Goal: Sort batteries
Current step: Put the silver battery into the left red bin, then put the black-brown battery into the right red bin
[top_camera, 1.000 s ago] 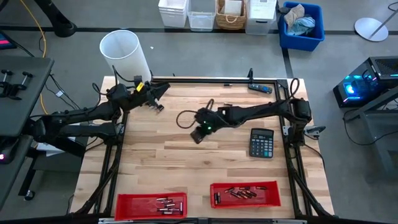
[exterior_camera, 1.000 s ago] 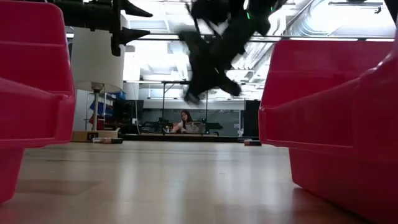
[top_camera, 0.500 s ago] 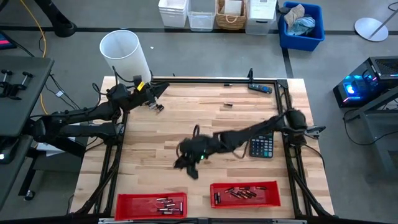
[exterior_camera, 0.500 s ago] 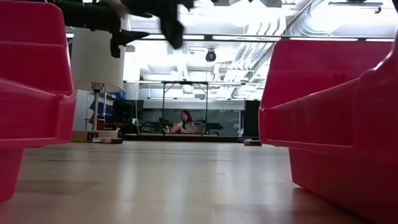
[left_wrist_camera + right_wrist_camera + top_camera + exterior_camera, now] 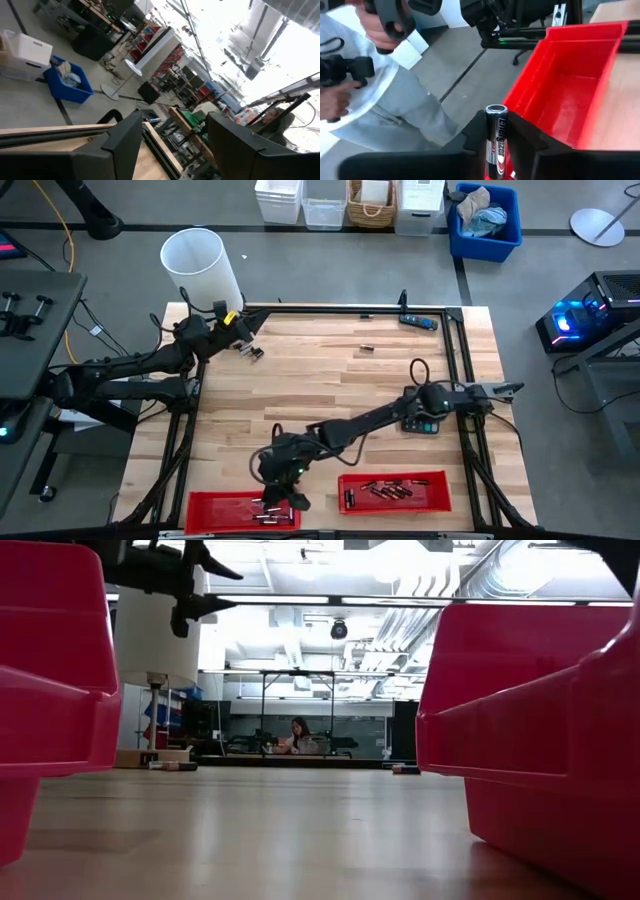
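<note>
- Right end effector [image 5: 283,498]: over the left red bin [image 5: 205,502] at the tabletop's [image 5: 330,395] front edge, fingers [image 5: 472,135] clamped on one battery [image 5: 496,140]. The cell stands up between them w/ its metal cap showing.
- Right wrist view: left red bin [image 5: 565,95] past the held cell, w/ a person [image 5: 375,85] beyond the tabletop edge gripping dark handles.
- Left red bin has a few batteries [image 5: 262,503] lying loose inside.
- Right red bin [image 5: 440,478], front edge toward the right corner, has a bigger pile of batteries [image 5: 385,491].
- One stray battery [image 5: 366,348] lies near the back edge, well apart from both bins.
- Calculator [image 5: 420,420] near the right edge, partly under the right arm.
- Left end effector [image 5: 248,340]: up at the back-left corner, jaws spread w/ nothing between, next to a white cylinder [image 5: 200,265].
</note>
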Controlling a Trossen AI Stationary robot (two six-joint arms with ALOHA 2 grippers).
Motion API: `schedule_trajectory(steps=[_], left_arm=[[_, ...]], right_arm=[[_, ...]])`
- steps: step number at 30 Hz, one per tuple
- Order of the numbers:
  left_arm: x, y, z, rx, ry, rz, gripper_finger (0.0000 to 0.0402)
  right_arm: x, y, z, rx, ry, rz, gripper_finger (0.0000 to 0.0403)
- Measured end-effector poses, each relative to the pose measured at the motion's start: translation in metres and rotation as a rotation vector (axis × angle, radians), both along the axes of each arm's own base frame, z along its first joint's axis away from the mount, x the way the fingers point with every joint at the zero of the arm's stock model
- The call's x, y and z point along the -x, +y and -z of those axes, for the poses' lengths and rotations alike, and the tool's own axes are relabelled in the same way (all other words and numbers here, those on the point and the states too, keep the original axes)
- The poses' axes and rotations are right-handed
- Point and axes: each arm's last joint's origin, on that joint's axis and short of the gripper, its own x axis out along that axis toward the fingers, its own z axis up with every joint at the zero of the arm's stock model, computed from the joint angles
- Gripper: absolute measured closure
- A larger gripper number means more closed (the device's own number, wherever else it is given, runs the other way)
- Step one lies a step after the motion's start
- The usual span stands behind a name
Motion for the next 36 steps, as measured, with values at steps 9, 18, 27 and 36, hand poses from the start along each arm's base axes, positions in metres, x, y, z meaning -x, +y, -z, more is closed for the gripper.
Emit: schedule_trajectory(steps=[9, 18, 27, 36], left_arm=[[0.000, 0.000, 0.001, 0.006, 0.013, 0.000, 0.0195], [0.000, 0.000, 0.002, -0.013, 0.038, 0.014, 0.0195], [-0.002, -0.003, 0.002, -0.037, 0.041, 0.227, 0.0195], [-0.003, -0.003, 0.003, -0.061, 0.063, 0.246, 0.0195]], right_arm=[[-0.003, -0.014, -0.023, 0.081, 0.043, -0.018, 0.0191], [0.025, -0.106, -0.058, 0.446, 0.227, 0.225, 0.0169], [0.093, -0.240, -0.015, 0.547, 0.658, 0.491, 0.0168], [0.190, -0.377, 0.025, 0.565, 1.036, 1.039, 0.0167]])
